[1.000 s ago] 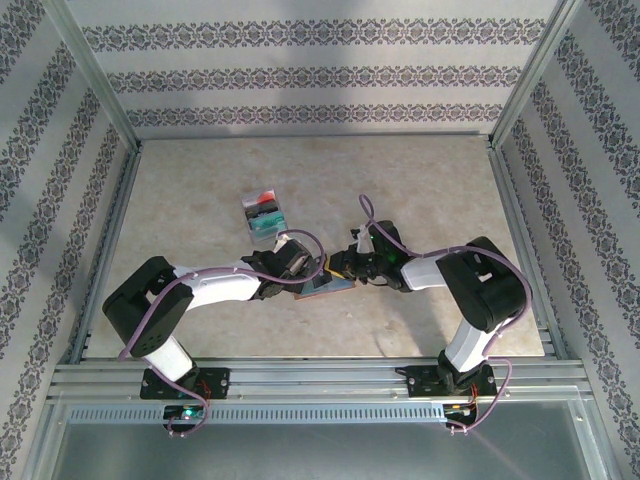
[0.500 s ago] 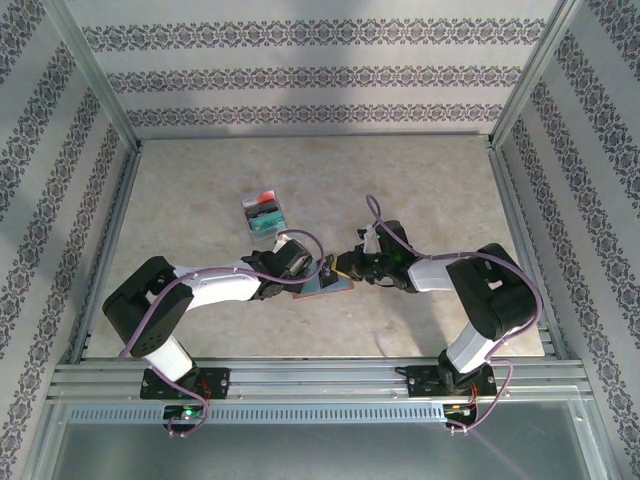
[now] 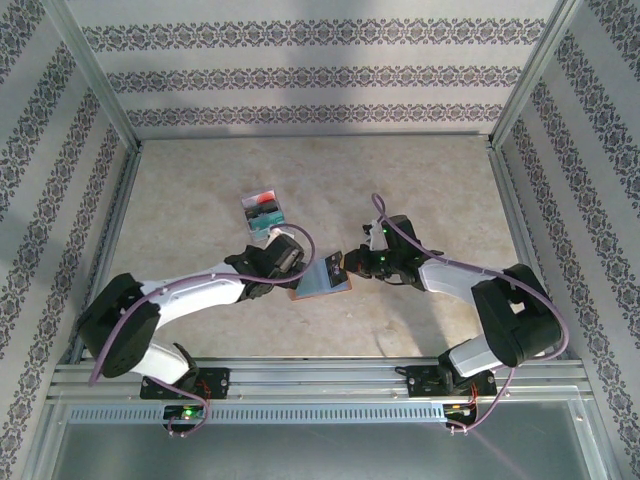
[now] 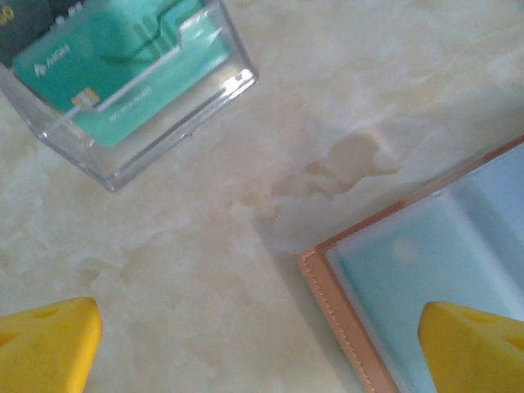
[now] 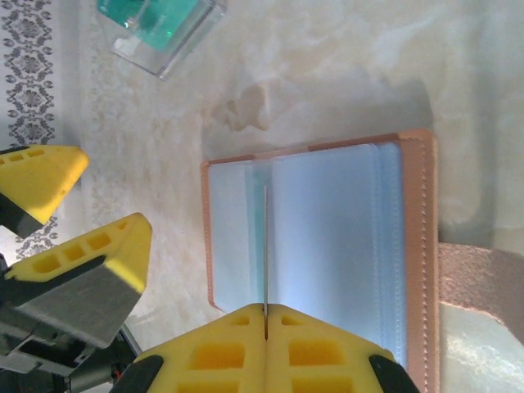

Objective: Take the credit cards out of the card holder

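Note:
The card holder (image 3: 322,279) lies open on the table between both grippers, tan rim around pale grey-blue pockets (image 5: 327,246). My right gripper (image 5: 265,315) is shut on a thin credit card (image 5: 265,237), seen edge-on and held clear above the pockets; from above it shows black with a small light pattern. My left gripper (image 4: 262,348) is open, low over the table at the holder's left corner (image 4: 340,319). One yellow fingertip (image 4: 49,344) is over bare table, the other (image 4: 475,344) over the holder's pocket. From above, the left gripper (image 3: 291,262) and right gripper (image 3: 349,266) flank the holder.
A clear plastic box (image 3: 263,214) with teal, black and red cards stands behind the left gripper; it is close ahead in the left wrist view (image 4: 131,82). Metal frame rails (image 3: 320,378) run along the near edge, and patterned walls enclose the table.
Both arms have stretched, their elbows swinging outward. The right gripper has drawn slightly right and back with the card. The holder has turned a little.

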`<action>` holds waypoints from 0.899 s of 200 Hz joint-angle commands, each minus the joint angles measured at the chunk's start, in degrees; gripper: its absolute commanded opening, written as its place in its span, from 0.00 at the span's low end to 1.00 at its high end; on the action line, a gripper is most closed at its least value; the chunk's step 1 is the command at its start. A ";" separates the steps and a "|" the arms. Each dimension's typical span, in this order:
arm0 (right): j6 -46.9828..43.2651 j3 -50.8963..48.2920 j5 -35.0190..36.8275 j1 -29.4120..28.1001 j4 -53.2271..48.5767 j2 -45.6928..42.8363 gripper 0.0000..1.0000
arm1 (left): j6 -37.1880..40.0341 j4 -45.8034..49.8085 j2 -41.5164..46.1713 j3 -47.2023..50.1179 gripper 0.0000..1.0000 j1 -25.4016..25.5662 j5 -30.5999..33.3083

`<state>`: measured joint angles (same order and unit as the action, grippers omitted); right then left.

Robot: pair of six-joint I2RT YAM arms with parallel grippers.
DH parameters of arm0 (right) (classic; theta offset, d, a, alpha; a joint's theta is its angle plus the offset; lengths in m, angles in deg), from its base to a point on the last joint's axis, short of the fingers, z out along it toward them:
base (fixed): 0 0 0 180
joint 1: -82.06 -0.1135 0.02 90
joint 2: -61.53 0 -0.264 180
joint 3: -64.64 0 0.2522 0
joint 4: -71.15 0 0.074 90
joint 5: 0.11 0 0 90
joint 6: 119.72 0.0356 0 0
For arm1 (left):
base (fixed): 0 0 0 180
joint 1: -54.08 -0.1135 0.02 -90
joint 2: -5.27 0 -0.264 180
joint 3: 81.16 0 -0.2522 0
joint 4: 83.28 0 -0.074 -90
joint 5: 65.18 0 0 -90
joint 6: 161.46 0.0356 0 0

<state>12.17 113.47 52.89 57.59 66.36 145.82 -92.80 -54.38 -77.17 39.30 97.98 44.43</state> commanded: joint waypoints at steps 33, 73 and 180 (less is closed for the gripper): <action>-6.11 4.22 -7.77 -0.14 -3.06 -4.82 0.00 | 7.03 1.53 8.41 -1.59 0.99 -5.00 -19.26; -9.54 6.78 -16.26 -0.49 -3.61 -7.09 0.00 | 7.85 -1.77 13.22 -0.60 0.93 -10.50 -37.35; -11.76 9.74 -22.40 -4.12 -4.05 -7.65 0.00 | 3.55 -10.92 12.68 0.44 0.80 -13.40 -57.31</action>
<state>2.16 121.23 32.79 54.53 62.05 138.41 -88.15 -62.12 -63.64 39.21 85.17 -8.16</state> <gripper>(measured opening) 0.055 0.825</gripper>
